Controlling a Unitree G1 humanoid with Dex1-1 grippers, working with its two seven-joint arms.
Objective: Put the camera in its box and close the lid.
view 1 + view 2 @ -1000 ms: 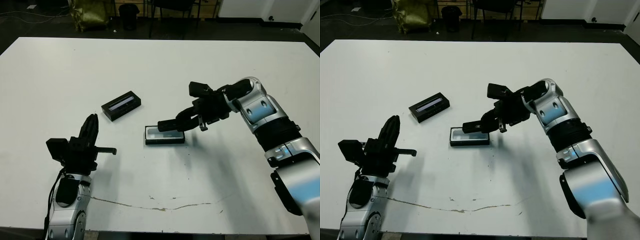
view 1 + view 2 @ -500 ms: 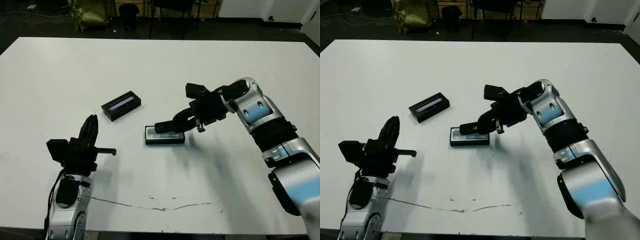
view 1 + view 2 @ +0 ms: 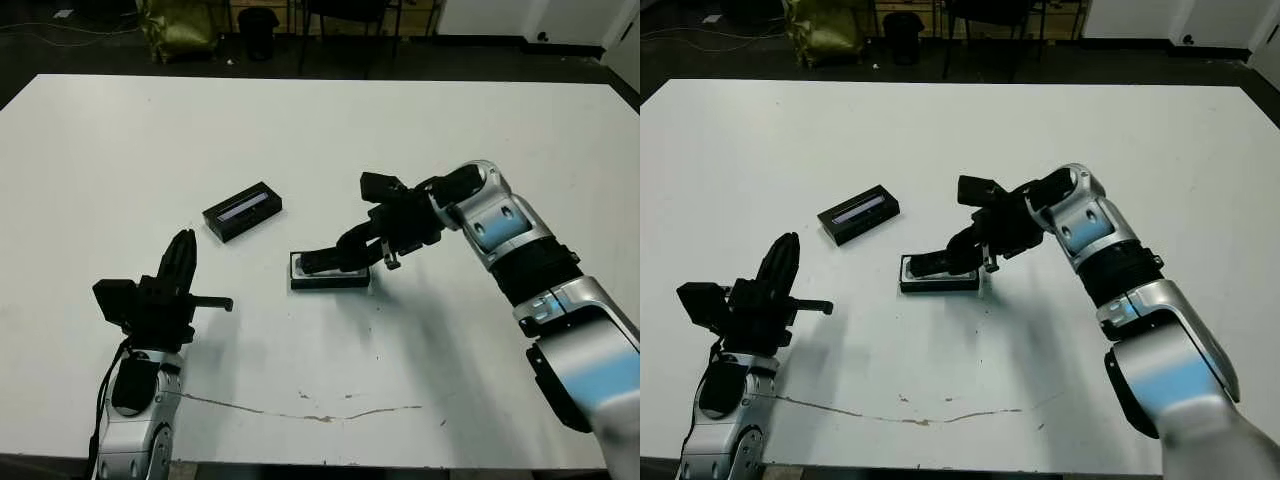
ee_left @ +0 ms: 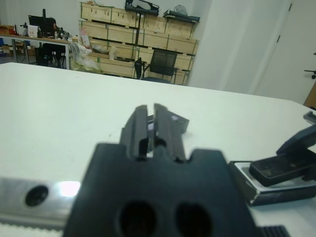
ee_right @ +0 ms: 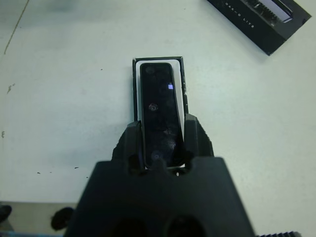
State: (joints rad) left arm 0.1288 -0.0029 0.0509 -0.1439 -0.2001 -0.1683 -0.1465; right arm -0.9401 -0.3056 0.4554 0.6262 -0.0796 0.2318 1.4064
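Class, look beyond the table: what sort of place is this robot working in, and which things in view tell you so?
Probably a workshop or lab with storage. Stacked wooden crates line the back wall, a black office chair stands before them, and cluttered desks sit off to one side behind the large white table.

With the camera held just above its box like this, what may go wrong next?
1. The right gripper holds the camera by one end, over the box. In the left wrist view it looks tilted, so on release it might rest on the rim instead of seating.
2. The fingers flank the box's near end and may nudge the light box while lowering.
3. The lid lies apart and still must be fetched.
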